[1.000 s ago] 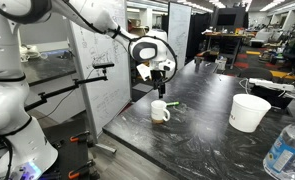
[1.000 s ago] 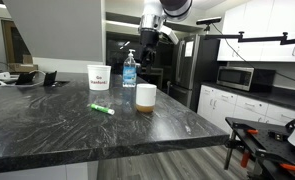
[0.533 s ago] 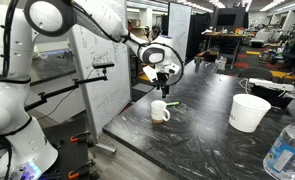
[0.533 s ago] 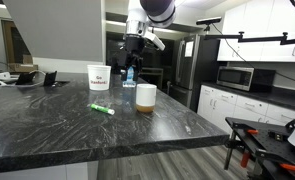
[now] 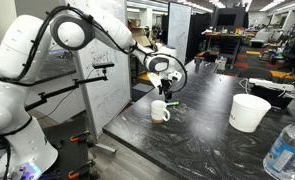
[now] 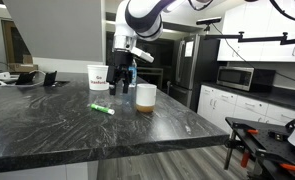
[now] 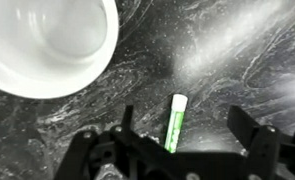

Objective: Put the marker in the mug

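Marker (image 7: 175, 122), one, green, lies flat on the dark marble table, a little in from an edge. It is near the one white mug (image 6: 145, 96), which stands upright close to that edge. One white tub (image 5: 249, 112) and one plastic bottle (image 5: 284, 150) stand farther along. One gripper (image 6: 118, 86) hangs above the marker, jaws spread wide to either side, holding nothing.

Counter (image 6: 47, 135) bears all items. Marker (image 6: 101, 108) lies flat on it, left of the upright mug (image 6: 145, 96) and apart from it. Tub (image 6: 99, 76) and bottle (image 6: 129, 68) stand behind. Gripper (image 6: 118, 88) hangs above the marker, fingers spread to either side in the wrist view.
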Action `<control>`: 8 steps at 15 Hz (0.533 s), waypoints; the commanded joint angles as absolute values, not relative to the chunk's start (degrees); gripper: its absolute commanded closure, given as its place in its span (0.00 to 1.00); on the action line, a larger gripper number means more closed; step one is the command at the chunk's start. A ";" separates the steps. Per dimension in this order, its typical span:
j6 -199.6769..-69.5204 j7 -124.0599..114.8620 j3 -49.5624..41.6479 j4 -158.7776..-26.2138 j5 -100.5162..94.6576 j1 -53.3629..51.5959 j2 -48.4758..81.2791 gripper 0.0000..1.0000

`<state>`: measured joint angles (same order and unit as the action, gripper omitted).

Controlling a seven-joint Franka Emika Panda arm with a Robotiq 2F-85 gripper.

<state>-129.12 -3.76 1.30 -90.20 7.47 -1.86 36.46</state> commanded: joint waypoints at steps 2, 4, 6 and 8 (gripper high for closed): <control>-128.15 -3.26 1.66 -82.64 6.62 -1.97 42.68 0.00; -127.59 -3.14 1.91 -79.56 6.81 -1.85 45.22 0.00; -127.12 -3.36 2.01 -76.90 6.87 -1.87 47.43 0.00; -126.91 -3.62 1.96 -74.91 6.59 -2.18 49.25 0.04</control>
<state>-129.07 -3.75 1.72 -79.38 7.26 -2.04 46.37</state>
